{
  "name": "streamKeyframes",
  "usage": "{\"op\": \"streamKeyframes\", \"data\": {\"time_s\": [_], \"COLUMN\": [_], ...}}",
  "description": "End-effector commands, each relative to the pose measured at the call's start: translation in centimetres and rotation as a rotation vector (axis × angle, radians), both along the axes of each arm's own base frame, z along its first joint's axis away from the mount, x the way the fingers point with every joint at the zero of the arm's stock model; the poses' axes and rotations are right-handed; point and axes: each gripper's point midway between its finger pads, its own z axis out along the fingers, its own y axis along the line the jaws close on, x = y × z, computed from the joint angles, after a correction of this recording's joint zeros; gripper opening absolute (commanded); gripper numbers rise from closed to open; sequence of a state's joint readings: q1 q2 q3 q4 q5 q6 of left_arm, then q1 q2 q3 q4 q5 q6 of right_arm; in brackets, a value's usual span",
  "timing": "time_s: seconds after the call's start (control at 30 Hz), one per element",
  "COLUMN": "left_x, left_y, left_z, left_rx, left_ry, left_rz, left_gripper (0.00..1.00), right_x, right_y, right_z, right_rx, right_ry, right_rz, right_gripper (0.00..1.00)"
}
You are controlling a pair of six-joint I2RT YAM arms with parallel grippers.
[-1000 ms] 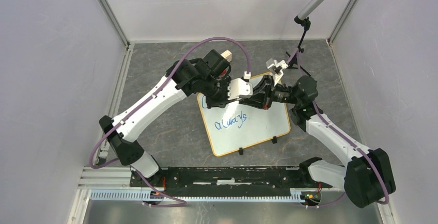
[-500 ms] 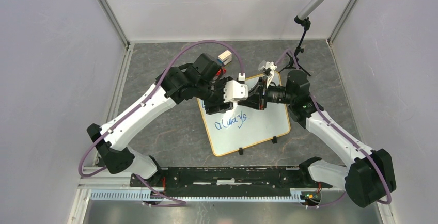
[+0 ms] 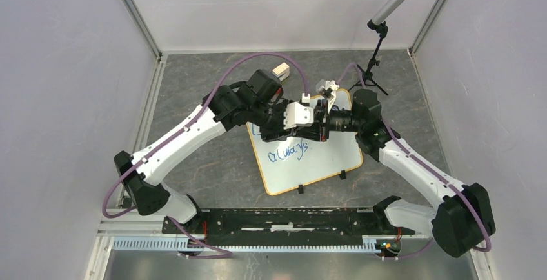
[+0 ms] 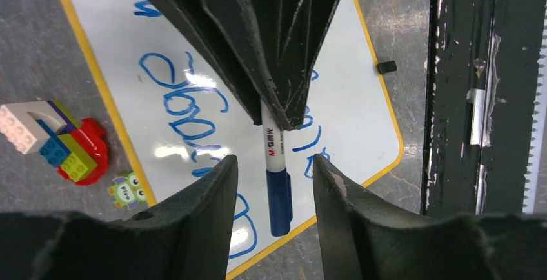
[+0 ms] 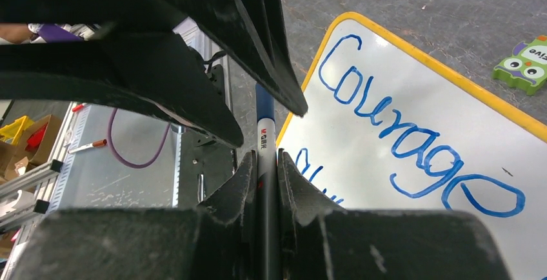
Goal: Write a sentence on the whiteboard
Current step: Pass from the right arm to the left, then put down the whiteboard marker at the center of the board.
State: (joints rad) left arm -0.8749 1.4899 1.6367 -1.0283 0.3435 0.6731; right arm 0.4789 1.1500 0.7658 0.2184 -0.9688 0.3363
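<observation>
The right jaws are closed tight on a marker [image 5: 264, 139], pinching its white barrel so that the pen runs straight out ahead of them toward the left jaws. The left jaws stand open. In the left wrist view the marker's blue cap [image 4: 279, 204] shows in the gap between them with clear space on both sides, so nothing is gripped there. The two sets of jaws face each other nose to nose above the far part of the whiteboard [image 3: 326, 164], which lies flat on the grey counter directly beneath them, turned at a slant, its yellow rim all round and two small black clips [image 3: 300, 189] on the edge away from the jaws. The sentence [image 5: 413, 131] is in blue. The right wrist view shows "Courage" just beside and below the right jaws, with the start of another line partly hidden behind them. From above, only "always" can be read, on the board a little to the near side of the meeting jaws, and the arms cover the rest. To the side of the left jaws, off the board on the counter, lie a cluster of toy bricks [image 4: 55, 141] and a small green owl figure [image 4: 127, 190]. Beyond the right jaws, at the far corner, stands a black tripod stand [image 3: 373, 67].
</observation>
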Motion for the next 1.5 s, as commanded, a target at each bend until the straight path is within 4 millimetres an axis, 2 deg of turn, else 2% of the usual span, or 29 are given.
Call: {"op": "streamKeyframes", "data": {"time_s": [0.0, 0.1, 0.2, 0.3, 0.33, 0.43, 0.57, 0.73, 0.8, 0.87, 1.03, 1.07, 1.17, 1.3, 1.47], "left_x": [-0.7, -0.6, -0.5, -0.3, -0.2, 1.0, 3.7, 7.6, 9.5, 10.6, 12.2, 12.2, 11.6, 10.2, 9.4], "left_y": [-0.4, -0.4, -0.1, 0.8, 1.2, 2.9, 6.2, 11.7, 14.7, 17.2, 24.3, 25.6, 28.8, 31.0, 31.7], "left_z": [-0.3, -0.5, -0.3, -0.1, 0.1, 0.7, 1.7, 2.7, 2.7, 2.1, -2.6, -3.9, -8.8, -14.4, -18.8], "left_rx": [-0.035, -0.040, -0.046, -0.065, -0.079, -0.130, -0.213, -0.318, -0.359, -0.374, -0.324, -0.294, -0.177, -0.035, 0.033], "left_ry": [0.007, 0.007, 0.012, 0.033, 0.048, 0.110, 0.187, 0.255, 0.292, 0.332, 0.399, 0.404, 0.414, 0.440, 0.479], "left_rz": [-0.030, -0.021, -0.003, 0.033, 0.053, 0.142, 0.320, 0.568, 0.695, 0.781, 0.983, 1.010, 1.106, 1.165, 1.186], "left_gripper": [0.51, 0.41, 0.24, 0.06, 0.03, 0.02, 0.02, 0.02, 0.02, 0.02, 0.02, 0.02, 0.02, 0.02, 0.03], "right_x": [-0.1, -0.6, -0.5, 0.2, 0.5, 1.7, 3.9, 5.9, 6.7, 7.4, 8.7, 9.1, 9.2, 8.9, 8.4], "right_y": [0.7, 1.0, 0.9, 0.5, 0.4, -0.5, -2.8, -6.2, -7.8, -9.5, -14.8, -16.7, -20.1, -24.7, -28.4], "right_z": [2.7, 2.9, 2.8, 2.4, 2.4, 3.1, 4.8, 5.3, 5.1, 4.6, 2.1, 1.2, -1.3, -5.1, -8.7], "right_rx": [0.044, 0.045, 0.027, -0.018, -0.031, -0.056, -0.094, -0.160, -0.190, -0.220, -0.318, -0.355, -0.425, -0.512, -0.572], "right_ry": [-0.055, -0.052, -0.064, -0.095, -0.104, -0.135, -0.187, -0.260, -0.274, -0.270, -0.233, -0.221, -0.187, -0.111, -0.036], "right_rz": [0.038, 0.057, 0.045, 0.008, -0.010, -0.059, -0.148, -0.234, -0.268, -0.304, -0.389, -0.429, -0.476, -0.553, -0.606], "right_gripper": [0.00, 0.00, 0.00, 0.05, 0.10, 0.33, 0.64, 0.84, 0.96, 0.98, 0.98, 0.98, 0.98, 0.98, 0.98]}}
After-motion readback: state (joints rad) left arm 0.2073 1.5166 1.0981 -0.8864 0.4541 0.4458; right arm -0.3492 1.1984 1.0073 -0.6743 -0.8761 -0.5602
